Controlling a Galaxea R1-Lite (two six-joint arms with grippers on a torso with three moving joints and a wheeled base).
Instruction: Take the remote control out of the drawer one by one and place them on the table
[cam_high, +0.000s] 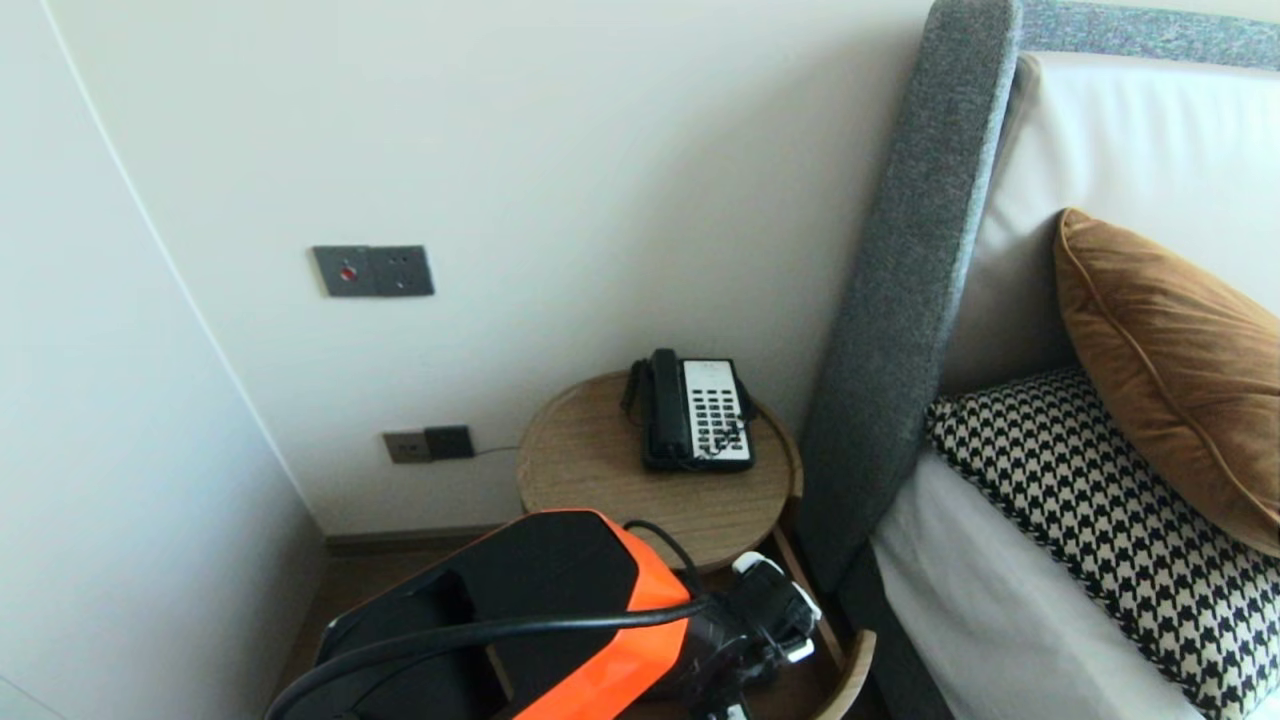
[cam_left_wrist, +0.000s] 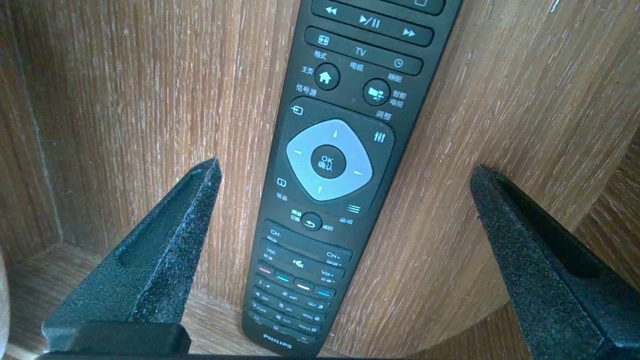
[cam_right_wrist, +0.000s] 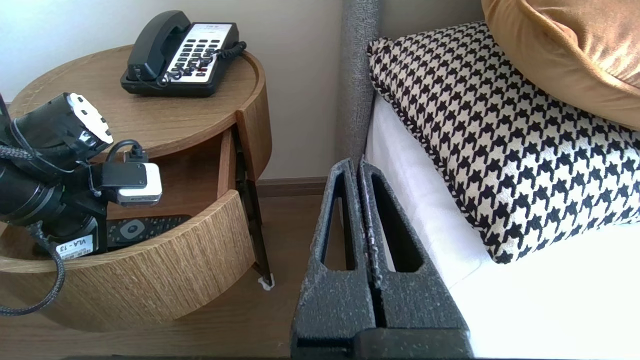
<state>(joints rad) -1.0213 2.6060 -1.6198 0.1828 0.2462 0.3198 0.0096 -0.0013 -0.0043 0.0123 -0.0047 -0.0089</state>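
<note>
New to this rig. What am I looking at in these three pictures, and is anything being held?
It is a two-armed robot beside a bed. The head view looks down from its head at a round wooden table carrying a telephone. The other two views come from cameras on each wrist. The left hand is open inside the table's pulled-out drawer, one finger on either side of a black remote lying there; it grips nothing. The right hand is shut and empty, parked by the bed's edge.
</note>
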